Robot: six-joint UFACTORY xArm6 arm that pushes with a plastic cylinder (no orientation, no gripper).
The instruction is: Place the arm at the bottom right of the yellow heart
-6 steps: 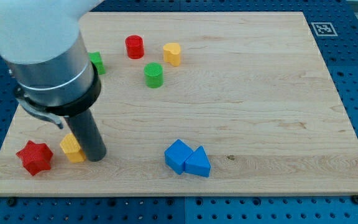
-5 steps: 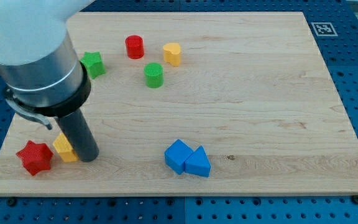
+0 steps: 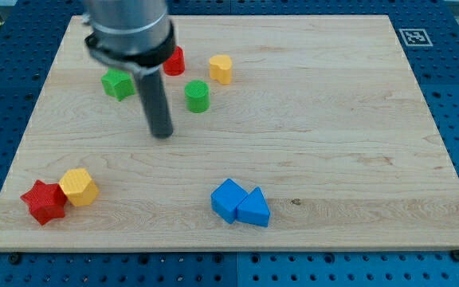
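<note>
Yellow heart [image 3: 221, 68], small chunky block, lobes hard to make out, lying flat on far part of wooden board, left of centre. Sits just right of red cylinder [image 3: 174, 60], up-right of green cylinder [image 3: 197, 96], touching neither.

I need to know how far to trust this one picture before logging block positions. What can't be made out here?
- Red cylinder, camera view: its left part is hidden behind the arm's grey body.
- Arm, camera view: cut off by the view's top edge above the rod; my tip does show.
</note>
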